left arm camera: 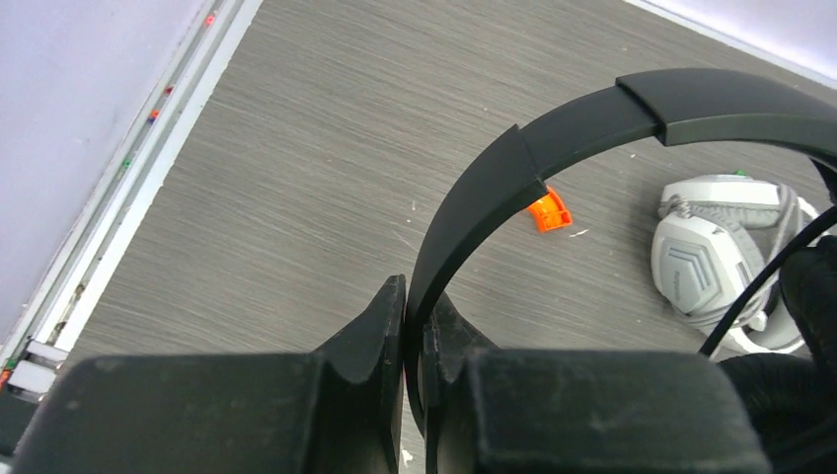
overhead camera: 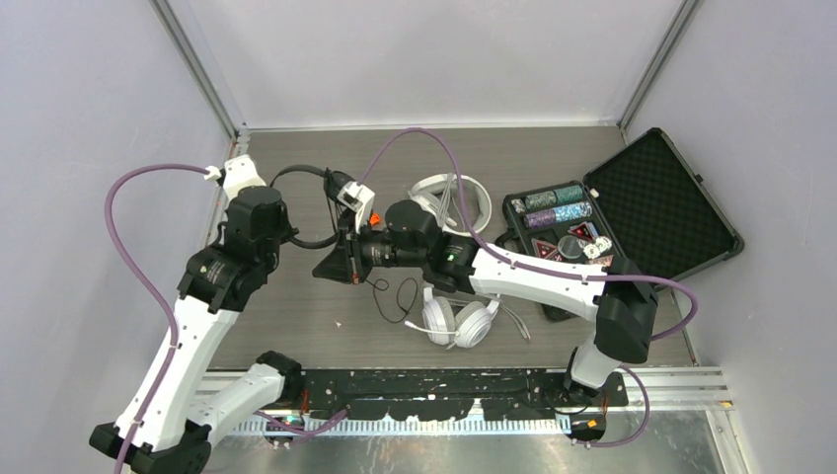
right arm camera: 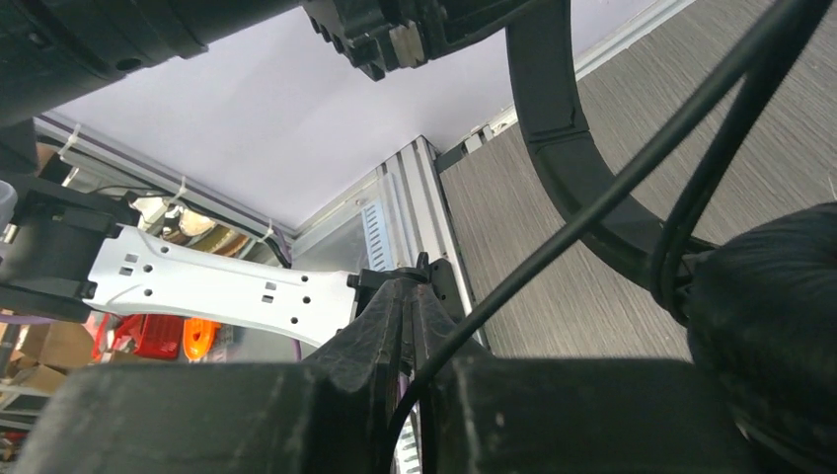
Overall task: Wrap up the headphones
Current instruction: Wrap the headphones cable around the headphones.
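**Item under work.** The black pair (left arm camera: 730, 104) is held off the table (overhead camera: 286, 316), between the two arms and left of centre.

**Claws.** The left claw (left arm camera: 418, 311) is pinched narrow on the headband (left arm camera: 474, 217), low on one side of the arc, with the band edge-on between the fingers. The right claw (right arm camera: 413, 296) is closed to a slit with the cord (right arm camera: 612, 207) passing through it. That cord leads to a padded cup (right arm camera: 770, 326) close beside the claw.

**Appearance.**
- The finish is matte black.
- The band is flat and built in sections, with a step where one piece meets the next.
- The ear pad is dark and soft.
- The cord is thin, round and black. The top view shows slack lying in loops on the table.

**Handling, as judged.**
- The set is probably light.
- The band looks stiff and springy and should bear a firm pinch. Its smooth flat faces may let it pivot in the grip.
- The cord is limp and slick and likely to slide or slip out. It is best guided close to the cup, without a hard pull where it enters.
- The pad is too soft to make a good hold.

**Other items.**
- The near white pair (overhead camera: 459, 321) and the far white pair (overhead camera: 452, 202) lie on the table. Whether their cords are wound cannot be told.
- An orange piece (left arm camera: 549, 211) lies on the table beyond the band.
- The case (overhead camera: 661, 207) stands open at the right.
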{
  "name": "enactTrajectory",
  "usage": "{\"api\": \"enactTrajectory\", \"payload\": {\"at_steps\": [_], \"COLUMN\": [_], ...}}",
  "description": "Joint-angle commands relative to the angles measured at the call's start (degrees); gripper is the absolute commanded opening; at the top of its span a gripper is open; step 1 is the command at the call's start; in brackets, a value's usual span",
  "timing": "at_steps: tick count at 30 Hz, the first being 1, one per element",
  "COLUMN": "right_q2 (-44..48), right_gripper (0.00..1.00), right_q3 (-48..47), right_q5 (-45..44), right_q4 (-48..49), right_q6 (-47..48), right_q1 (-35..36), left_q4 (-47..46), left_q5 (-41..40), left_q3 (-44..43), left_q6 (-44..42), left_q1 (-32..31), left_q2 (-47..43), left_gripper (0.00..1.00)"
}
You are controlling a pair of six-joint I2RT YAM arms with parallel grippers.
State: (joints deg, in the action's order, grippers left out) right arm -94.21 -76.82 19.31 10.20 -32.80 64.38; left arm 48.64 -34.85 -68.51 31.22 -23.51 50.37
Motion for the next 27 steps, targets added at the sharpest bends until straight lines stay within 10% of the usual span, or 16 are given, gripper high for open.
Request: {"api": "enactTrajectory", "payload": {"at_steps": [1, 15, 20, 27], "right_q2": [2.1, 5.2, 5.2, 2.7], "right_gripper": [0.13, 0.01, 0.15, 0.01], "right_q3": [0.8, 4.3, 3.1, 1.5], "right_q5": [-2.4, -1.6, -3.1, -5.6], "right_q4": [1.2, 5.1, 4.6, 2.8], "right_q6": [2.9, 2.9, 4.3, 6.3], "right_q1": [0.2, 0.8, 1.3, 1.9], "left_q4": [-4.0, -5.6, -8.1, -8.3], "left_q5": [1.5, 3.0, 4.9, 5.8], "left_q3": [-4.4, -4.0, -2.4, -1.6], "left_q6": [4.0, 6.9, 9.1, 11.3], "left_q1": [0.0, 0.1, 0.1, 0.1], "left_q2": [-0.4, -2.0, -2.2, -1.5], "left_gripper": [0.00, 0.00, 0.00, 0.00]}}
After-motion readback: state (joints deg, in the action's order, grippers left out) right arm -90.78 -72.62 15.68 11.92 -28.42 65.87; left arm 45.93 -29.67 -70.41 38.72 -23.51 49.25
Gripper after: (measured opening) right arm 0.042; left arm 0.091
